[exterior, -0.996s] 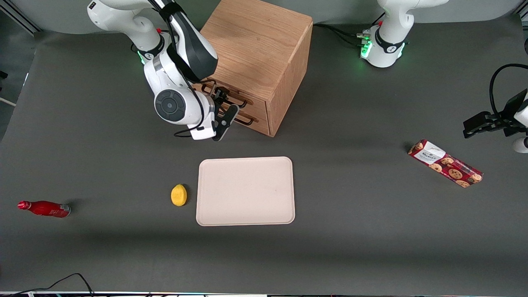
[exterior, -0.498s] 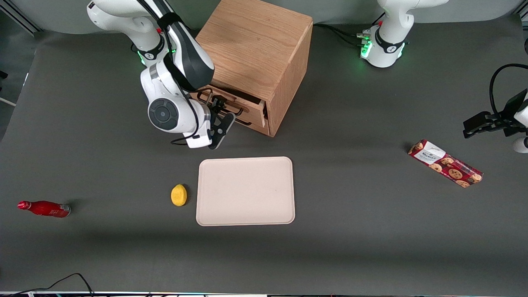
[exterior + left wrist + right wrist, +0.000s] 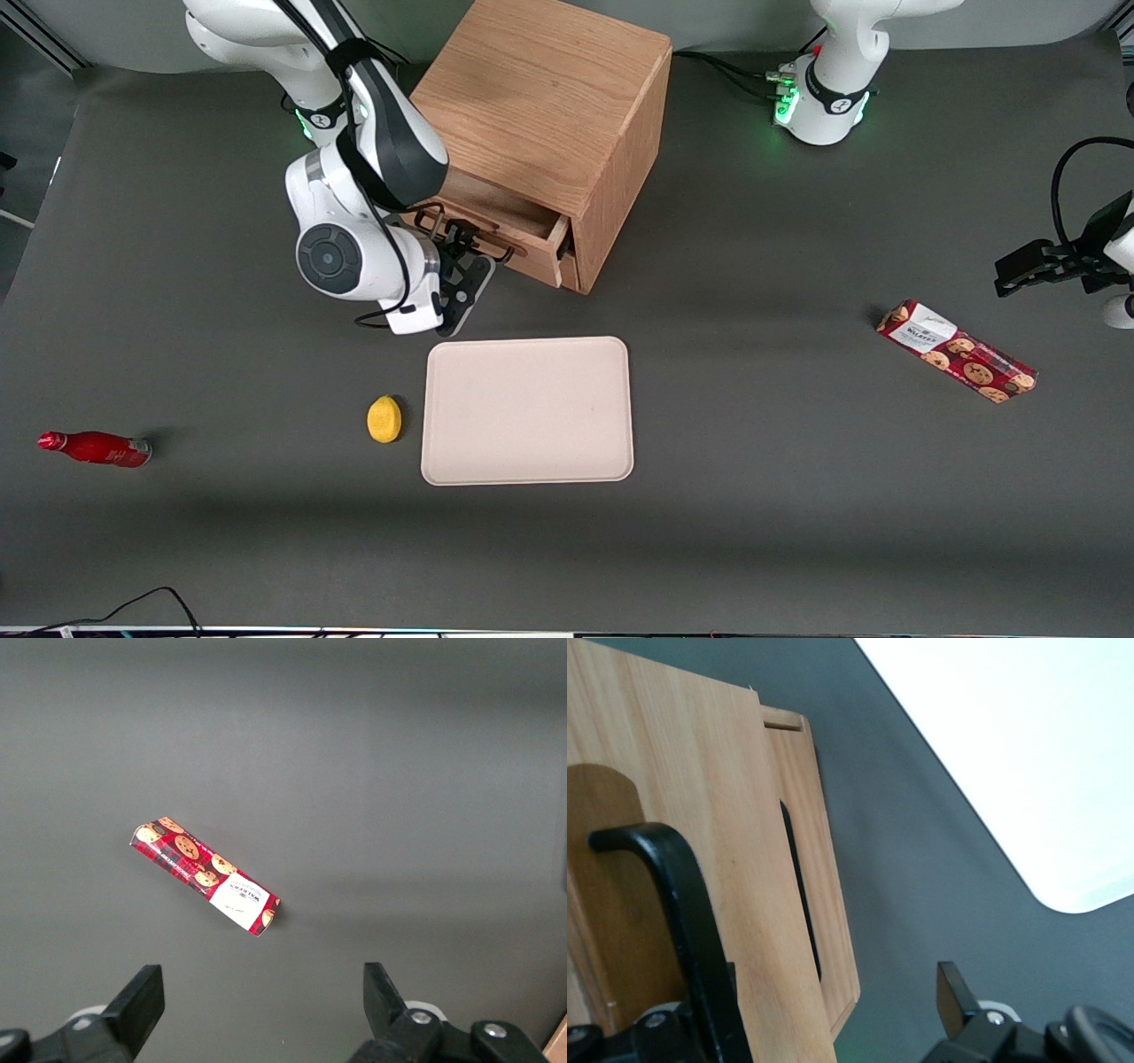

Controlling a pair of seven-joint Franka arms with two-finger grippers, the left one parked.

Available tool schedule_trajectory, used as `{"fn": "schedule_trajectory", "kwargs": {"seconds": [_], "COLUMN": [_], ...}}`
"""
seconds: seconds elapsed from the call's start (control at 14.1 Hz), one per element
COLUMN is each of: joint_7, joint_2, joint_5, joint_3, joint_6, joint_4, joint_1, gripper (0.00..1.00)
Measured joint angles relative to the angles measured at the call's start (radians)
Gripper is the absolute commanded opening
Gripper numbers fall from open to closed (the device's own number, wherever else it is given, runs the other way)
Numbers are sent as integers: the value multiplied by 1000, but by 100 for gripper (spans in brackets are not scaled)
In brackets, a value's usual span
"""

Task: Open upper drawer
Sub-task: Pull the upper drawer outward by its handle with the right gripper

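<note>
The wooden cabinet (image 3: pixel 549 106) stands far from the front camera. Its upper drawer (image 3: pixel 509 223) stands partly pulled out, showing its shallow tray body. My right gripper (image 3: pixel 459 259) is in front of that drawer, at the dark bar handle (image 3: pixel 468 237). Its fingers are spread wide. In the right wrist view the handle (image 3: pixel 687 904) runs close along one finger, over the light-oak drawer front (image 3: pixel 780 904), and the gripper (image 3: pixel 824 988) is not closed on it. The lower drawer is mostly hidden under the upper one.
A beige tray (image 3: pixel 527 409) lies nearer the front camera than the cabinet, with a yellow lemon (image 3: pixel 384 418) beside it. A red bottle (image 3: pixel 93 447) lies toward the working arm's end. A red cookie box (image 3: pixel 955 350) lies toward the parked arm's end and also shows in the left wrist view (image 3: pixel 204 877).
The upper drawer went from shut to partly pulled out. My right gripper moved with its handle away from the cabinet, toward the front camera and the working arm's end.
</note>
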Motion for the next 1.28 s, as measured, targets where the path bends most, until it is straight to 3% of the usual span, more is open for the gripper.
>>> {"fn": "schedule_trajectory", "kwargs": {"seconds": [1.28], "joint_7": [-138], "joint_2": [134], "joint_5": [45], "joint_3": [-1], "joint_6": [-13], "joint_4": [172], "joint_1": [-129], "gripper": [100]}}
